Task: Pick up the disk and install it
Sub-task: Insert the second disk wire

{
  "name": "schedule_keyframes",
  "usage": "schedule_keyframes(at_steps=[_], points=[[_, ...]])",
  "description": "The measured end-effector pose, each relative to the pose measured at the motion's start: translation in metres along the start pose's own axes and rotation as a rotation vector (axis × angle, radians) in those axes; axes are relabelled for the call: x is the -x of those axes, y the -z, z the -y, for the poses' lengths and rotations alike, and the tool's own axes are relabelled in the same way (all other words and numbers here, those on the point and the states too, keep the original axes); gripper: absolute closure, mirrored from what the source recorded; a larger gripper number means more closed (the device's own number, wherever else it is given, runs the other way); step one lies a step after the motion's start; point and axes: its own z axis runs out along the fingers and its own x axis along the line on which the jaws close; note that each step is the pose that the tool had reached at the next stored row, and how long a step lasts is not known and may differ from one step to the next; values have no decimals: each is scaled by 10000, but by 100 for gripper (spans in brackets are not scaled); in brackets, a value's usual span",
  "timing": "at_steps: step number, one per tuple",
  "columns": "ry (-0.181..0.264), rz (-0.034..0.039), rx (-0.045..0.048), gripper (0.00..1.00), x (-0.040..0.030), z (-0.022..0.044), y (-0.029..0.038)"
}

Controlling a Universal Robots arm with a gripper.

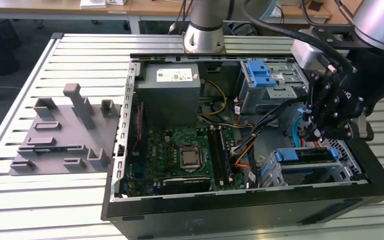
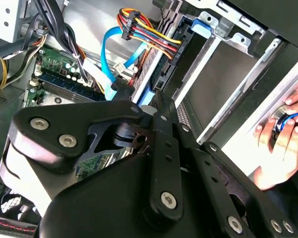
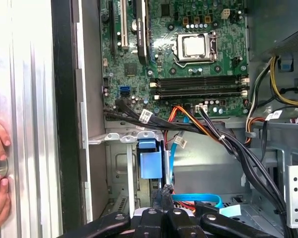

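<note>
- The gripper (image 1: 325, 132) is hanging inside the open computer case (image 1: 245, 212), at the exterior view's right, just above the lower drive bay.
- Its fingers are closed; its black linkage (image 2: 154, 163) is showing in both wrist views, and nothing can be seen held between them.
- The disk (image 1: 303, 155) is sitting in the lower drive cage (image 1: 312, 175) directly beneath the gripper, its blue carrier edge facing up in the exterior view.
- In the first wrist view, the blue carrier end (image 3: 150, 158) is lying just beyond the gripper's linkage, with a light-blue data cable (image 3: 198, 199) running beside it.
- A bundle of red, yellow and black power wires (image 2: 149, 34) is reaching a connector near the cage in the second wrist view.
- The motherboard (image 1: 185, 155) is occupying the case floor, with the grey power-supply box (image 1: 170, 95) above it in the exterior view.
- A second cage with a blue latch (image 1: 262, 75) is standing near the arm's base.
- A grey fixture (image 1: 62, 135) is resting on the slatted tabletop (image 1: 45, 200), well apart from the case.
- A person's hand (image 2: 283, 144) is touching a round knob outside the case wall.
</note>
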Motion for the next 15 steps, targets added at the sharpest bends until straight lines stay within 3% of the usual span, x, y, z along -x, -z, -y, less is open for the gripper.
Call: schedule_keyframes(at_steps=[15], points=[[1, 2, -1, 89, 31, -69, 80]])
